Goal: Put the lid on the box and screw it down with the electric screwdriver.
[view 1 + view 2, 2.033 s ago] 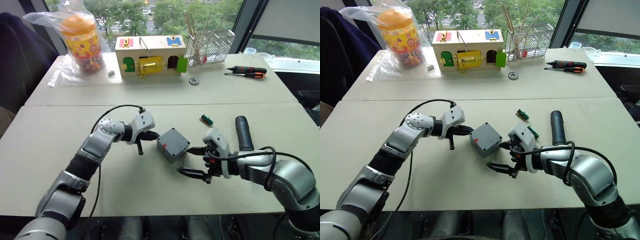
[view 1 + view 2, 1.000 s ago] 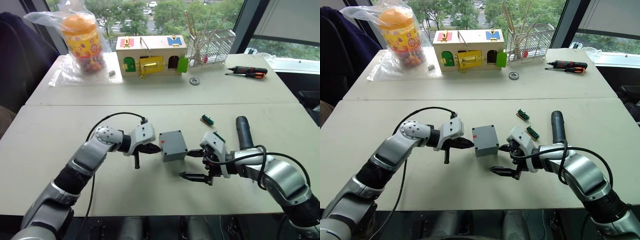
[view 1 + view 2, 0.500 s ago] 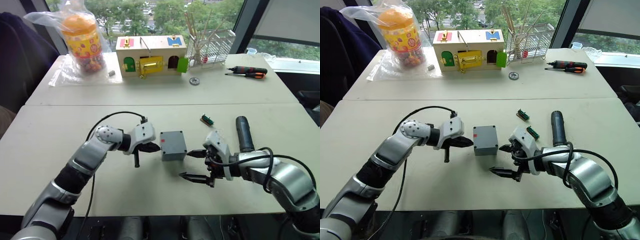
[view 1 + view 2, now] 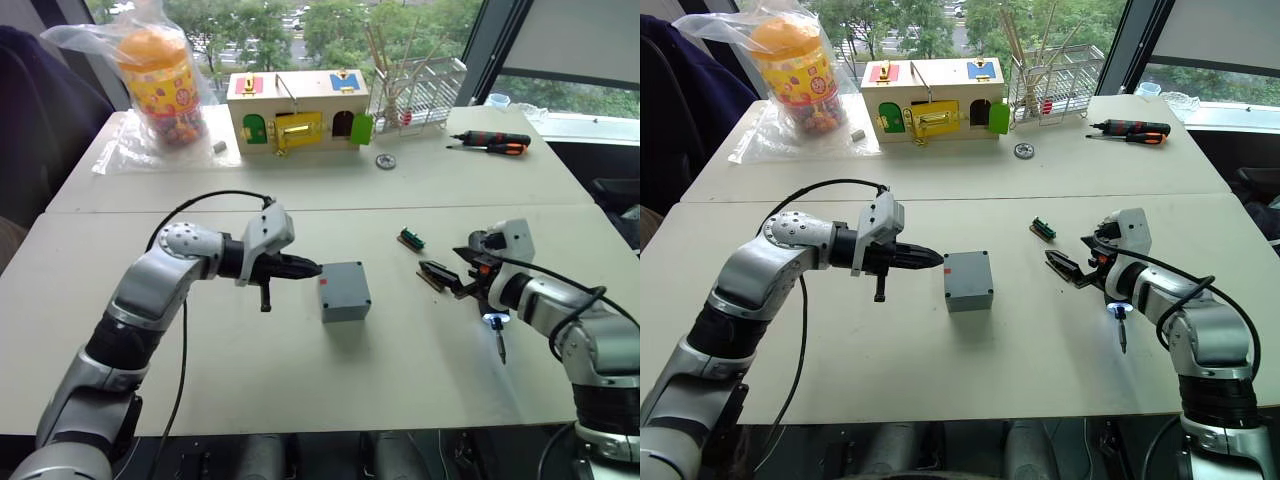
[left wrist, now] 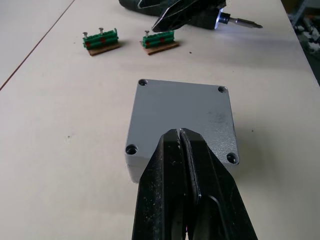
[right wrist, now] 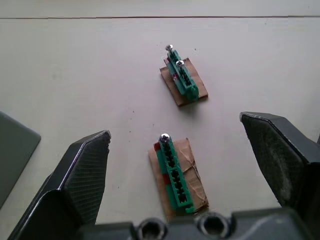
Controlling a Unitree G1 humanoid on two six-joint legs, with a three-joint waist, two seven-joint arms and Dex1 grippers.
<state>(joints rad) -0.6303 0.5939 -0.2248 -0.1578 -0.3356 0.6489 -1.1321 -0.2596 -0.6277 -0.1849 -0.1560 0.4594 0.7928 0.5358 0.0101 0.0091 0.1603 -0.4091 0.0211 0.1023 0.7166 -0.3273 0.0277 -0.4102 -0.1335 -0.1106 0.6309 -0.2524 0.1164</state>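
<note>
Right gripper has swung away from the box out toward three o'clock and now hovers with its fingers spread wide over the nearer of two green screw holders, grasping nothing. Just at its five o'clock lies the electric screwdriver, tip light glowing on the table. Left gripper is clenched, its tips at the box's nine o'clock edge; half a second ago both grippers flanked the box. The lid already sits on the box with a screw in one of its four corner holes, so seating looks finished and fetching screws or the driver comes next. The pale table meets a second one at twelve o'clock carrying a wooden toy house, a snack jar and hand screwdrivers, under a window.
</note>
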